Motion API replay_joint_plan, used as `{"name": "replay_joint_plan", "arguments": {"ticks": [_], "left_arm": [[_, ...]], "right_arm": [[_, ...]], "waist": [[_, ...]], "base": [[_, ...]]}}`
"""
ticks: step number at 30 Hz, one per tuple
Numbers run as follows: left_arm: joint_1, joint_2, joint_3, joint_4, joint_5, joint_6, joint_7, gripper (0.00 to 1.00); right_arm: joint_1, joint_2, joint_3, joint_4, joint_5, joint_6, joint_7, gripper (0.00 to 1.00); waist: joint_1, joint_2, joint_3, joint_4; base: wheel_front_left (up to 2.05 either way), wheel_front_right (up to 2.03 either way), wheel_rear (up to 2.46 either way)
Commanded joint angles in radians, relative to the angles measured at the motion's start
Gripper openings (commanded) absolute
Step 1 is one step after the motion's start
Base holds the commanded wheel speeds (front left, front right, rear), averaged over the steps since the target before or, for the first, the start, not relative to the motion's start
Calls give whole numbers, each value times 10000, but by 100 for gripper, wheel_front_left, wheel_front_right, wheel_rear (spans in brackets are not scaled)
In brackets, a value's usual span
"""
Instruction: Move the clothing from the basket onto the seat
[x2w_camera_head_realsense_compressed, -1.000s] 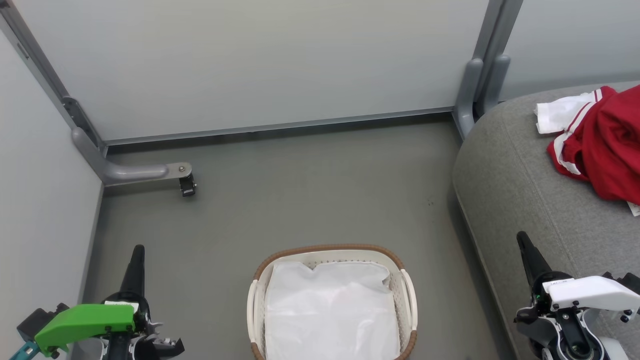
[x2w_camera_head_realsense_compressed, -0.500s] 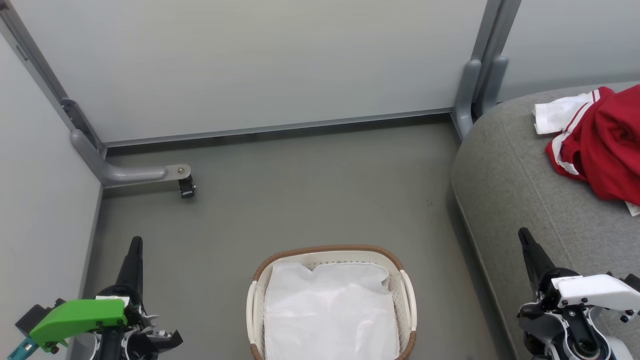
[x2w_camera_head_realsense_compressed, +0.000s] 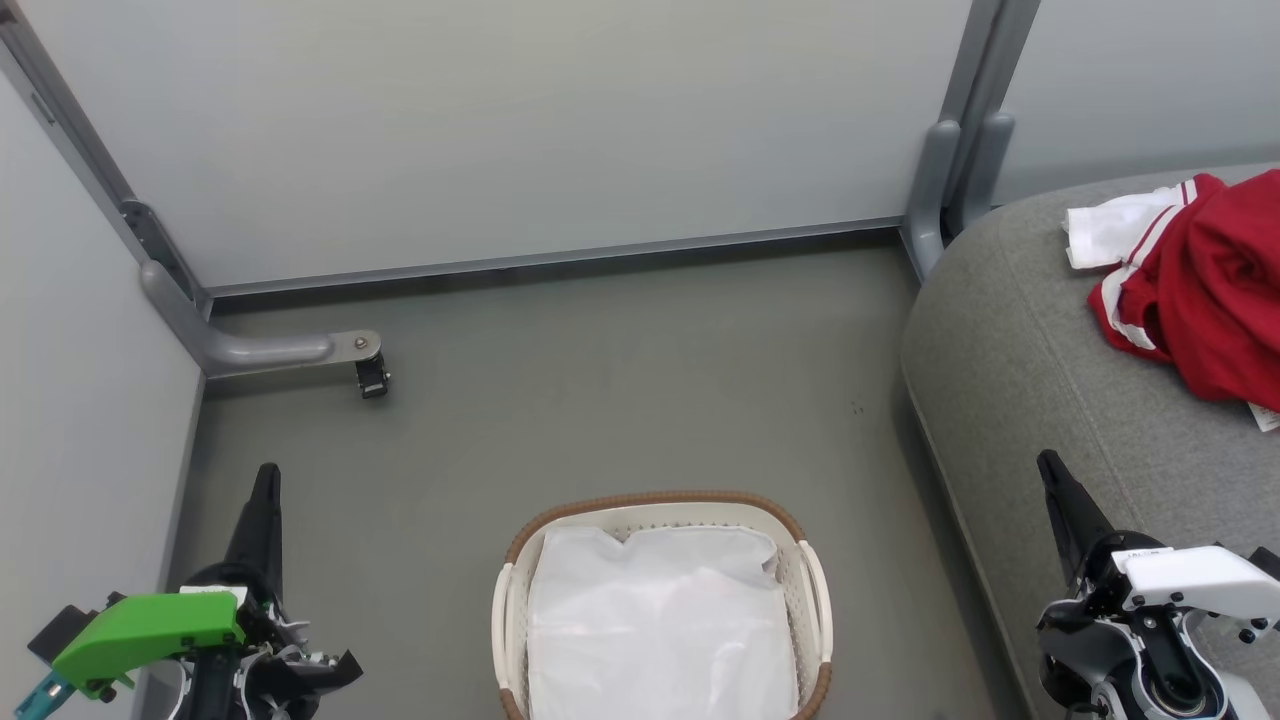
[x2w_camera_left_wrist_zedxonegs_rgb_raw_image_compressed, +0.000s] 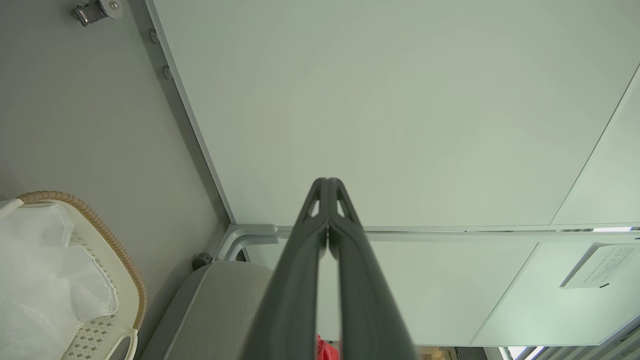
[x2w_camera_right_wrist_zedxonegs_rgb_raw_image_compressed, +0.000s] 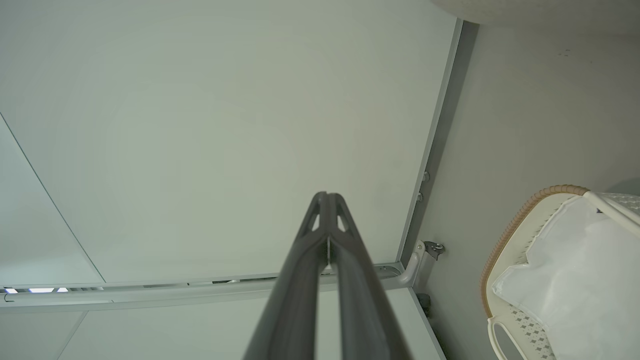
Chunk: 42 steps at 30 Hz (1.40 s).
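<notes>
The clothing (x2w_camera_head_realsense_compressed: 1205, 290) lies on the seat (x2w_camera_head_realsense_compressed: 1000, 380), the basket (x2w_camera_head_realsense_compressed: 655, 497) stands on the floor (x2w_camera_head_realsense_compressed: 600, 380), and the left hand (x2w_camera_head_realsense_compressed: 266, 478) and right hand (x2w_camera_head_realsense_compressed: 1048, 466) are both pressed together.

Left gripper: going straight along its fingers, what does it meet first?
Probably the pale wall panel: the left gripper, jaws shut, points at it with nothing between in the left wrist view. Depth is unclear.

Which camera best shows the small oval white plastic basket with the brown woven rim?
The head view: the basket is seen from above, nearly whole, white fabric liner inside. The left wrist view catches one end at lower left, the right wrist view one at lower right.
</notes>
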Motion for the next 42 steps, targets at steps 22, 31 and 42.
{"name": "replay_joint_plan", "arguments": {"ticks": [22,31,42], "left_arm": [[-93,1,22,-15,-32,-65,33,0],[-93,3,21,-16,-32,-65,32,0],[-93,3,20,-16,-33,-65,31,0]], "right_arm": [[-86,-59,-20,-41,37,-3,13,0],[-86,-59,-20,-42,38,-3,12,0],[-86,-59,-19,-42,38,-3,12,0]], "waist": [[0,-1,0,0],[0,-1,0,0],[0,-1,0,0]], "base": [[0,0,0],[0,0,0],[0,0,0]]}}
